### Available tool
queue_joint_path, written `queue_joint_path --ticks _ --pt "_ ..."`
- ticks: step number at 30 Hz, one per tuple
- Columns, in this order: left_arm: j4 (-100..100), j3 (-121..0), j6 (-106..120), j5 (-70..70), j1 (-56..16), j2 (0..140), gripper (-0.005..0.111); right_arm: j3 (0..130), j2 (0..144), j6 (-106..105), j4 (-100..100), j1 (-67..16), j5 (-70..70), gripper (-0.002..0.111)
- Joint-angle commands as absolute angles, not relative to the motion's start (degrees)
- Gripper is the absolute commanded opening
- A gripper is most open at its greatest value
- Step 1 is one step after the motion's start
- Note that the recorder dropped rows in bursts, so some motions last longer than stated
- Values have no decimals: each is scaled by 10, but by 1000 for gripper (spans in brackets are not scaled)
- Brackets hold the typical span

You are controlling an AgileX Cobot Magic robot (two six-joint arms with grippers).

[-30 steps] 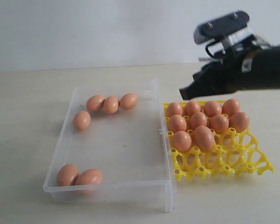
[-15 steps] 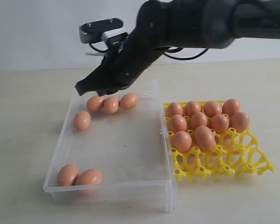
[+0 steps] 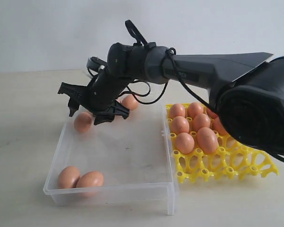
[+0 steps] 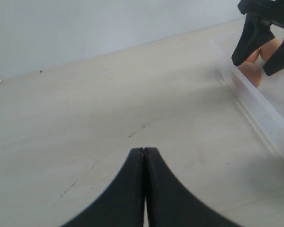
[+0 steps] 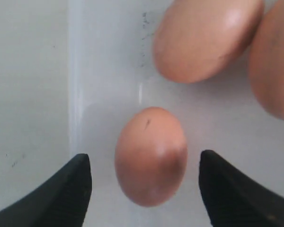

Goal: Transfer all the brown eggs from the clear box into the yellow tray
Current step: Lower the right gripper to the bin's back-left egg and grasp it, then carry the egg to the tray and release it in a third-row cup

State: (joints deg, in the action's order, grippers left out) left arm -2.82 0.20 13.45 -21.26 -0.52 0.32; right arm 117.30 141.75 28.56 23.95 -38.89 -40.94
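Pale tabletop (image 3: 19, 142) under a plain white wall is all the setting we have. Across it stretches the dark right arm (image 3: 213, 66), ending in the right claw (image 3: 84, 118).

Directly beneath that claw lies the one clear box (image 3: 109, 191), with a side wall just beside one finger. The one yellow tray (image 3: 246, 163) sits back along the arm from the claw, well apart from it and just beside the box's opposite wall.

We judge the step in hand to be a fresh pick. The right claw is spread wide and grasps nothing, its fingers standing either side of a single brown egg (image 5: 151, 156) without touching it. Next it would need to come down squarely around that egg and close gently, clear of the wall and of the two neighbours (image 5: 208, 38) just beyond its tips. The left claw (image 4: 144, 151) is clenched on nothing over bare table outside the box, the right claw ahead of it.

Counting eggs in the box, we get the one between the fingers, the two neighbours, and a front pair (image 3: 80, 178) well apart from the claw on the near side. The claw covers part of the far row, so five is our floor. On the tray we count six eggs (image 3: 184, 143) plainly and slivers of two more at the arm's edge. The arm hides the rest of the tray, though many cups nearer us are unfilled.
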Motion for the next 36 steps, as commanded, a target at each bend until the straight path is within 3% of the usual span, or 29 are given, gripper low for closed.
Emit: queue_joint_path --ticks 1,11,14,18,25,29,32,36 --pt "-29 0 135 -208 -6 0 0 1180 1427 325 235 -386 -364 63" --pt "-29 0 135 -208 -6 0 0 1180 1448 326 240 -386 -350 61" --pt "-29 0 135 -208 -6 0 0 1180 1448 326 240 -386 -349 47" --pt "-29 0 135 -208 -6 0 0 1180 1447 306 245 -386 -349 4" --pt "-29 0 135 -208 -6 0 0 1153 1395 203 138 -386 -332 0" --pt "-29 0 135 -208 -6 0 0 937 1240 176 56 -372 -138 0" --pt "-29 0 135 -208 -6 0 0 668 1076 136 56 -343 121 0" --pt "-29 0 135 -208 -6 0 0 431 929 65 89 -288 217 0"
